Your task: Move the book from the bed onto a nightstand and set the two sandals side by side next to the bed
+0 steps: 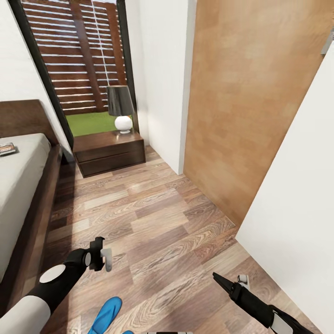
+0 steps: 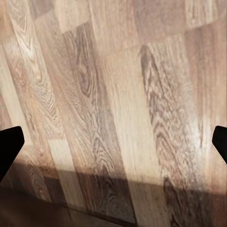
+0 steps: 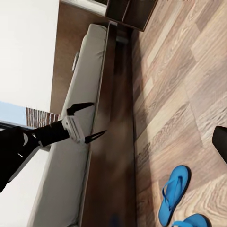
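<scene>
The book (image 1: 7, 149) lies on the light-grey mattress of the bed (image 1: 21, 185) at far left, near the headboard. A dark nightstand (image 1: 110, 150) with a lamp (image 1: 120, 106) stands beyond the bed, under the window. One blue sandal (image 1: 105, 315) lies on the floor at the bottom edge, just below my left gripper (image 1: 102, 254), which hangs open and empty above the planks. The right wrist view has both sandals (image 3: 174, 194) (image 3: 191, 221) lying close together beside the bed frame, with the left gripper (image 3: 92, 122) above the frame. My right gripper (image 1: 229, 278) is open and empty, low on the right.
A light wooden wall panel (image 1: 232, 102) and a white wall (image 1: 297, 208) close in the right side. Wood-plank floor (image 1: 153, 218) runs between the bed and these walls up to the nightstand. The left wrist view looks down on floor planks (image 2: 113, 94).
</scene>
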